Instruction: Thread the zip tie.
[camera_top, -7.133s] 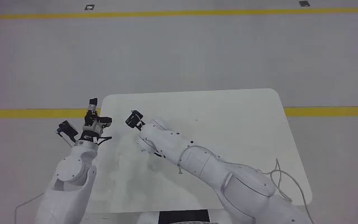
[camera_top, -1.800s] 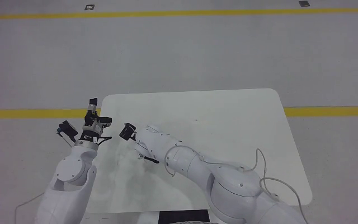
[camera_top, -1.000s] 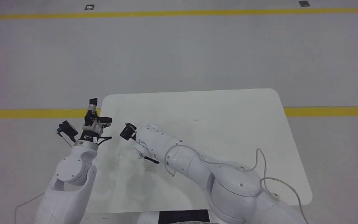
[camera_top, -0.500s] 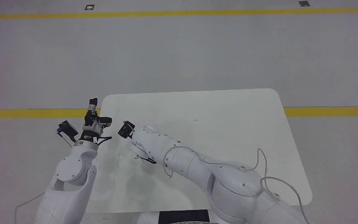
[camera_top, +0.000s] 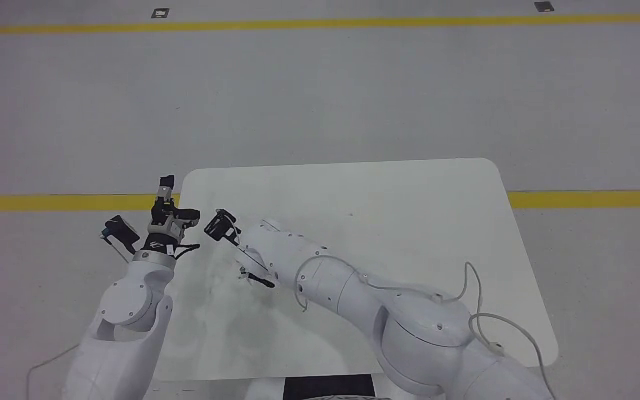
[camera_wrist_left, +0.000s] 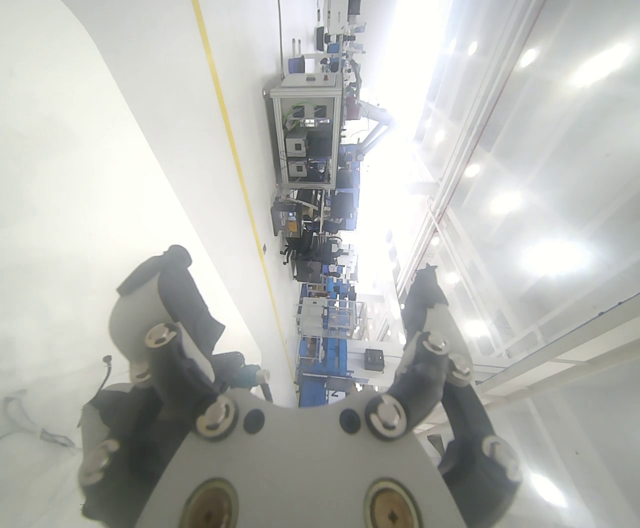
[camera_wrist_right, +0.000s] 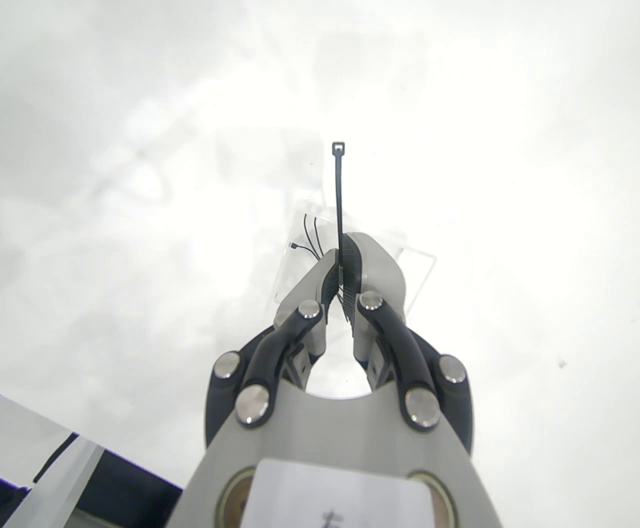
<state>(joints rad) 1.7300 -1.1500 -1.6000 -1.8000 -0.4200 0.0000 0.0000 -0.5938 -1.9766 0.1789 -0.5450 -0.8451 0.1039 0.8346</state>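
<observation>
Nylon strap, thin and black: the zip tie stands straight out from the right jaws, which are pressed together on its lower length. Its small square head is at the far end, free in the air above the white table. How much strap lies hidden between the pads I cannot tell. Under the right jaws a clear plastic holder lies on the table with a few spare black ties; whether they lie in it or on it is not plain. The left jaws are spread wide with nothing between them, held level just off the table's left edge and apart from the tie.

Such a tie is probably very light, smooth and springy. It is stiff enough to hold its line, as it does here, yet ready to bow along its length and to swivel if pinched on its narrow edges. A grip across the flat faces looks safest, and it needs firm force, since the strap could slide between hard pads.

For threading, I judge the left jaws should take hold just below the head to keep the slot steady. The pointed tail must be free to curl round to it, and with that end apparently buried in the right jaws, a regrip seems likely.
</observation>
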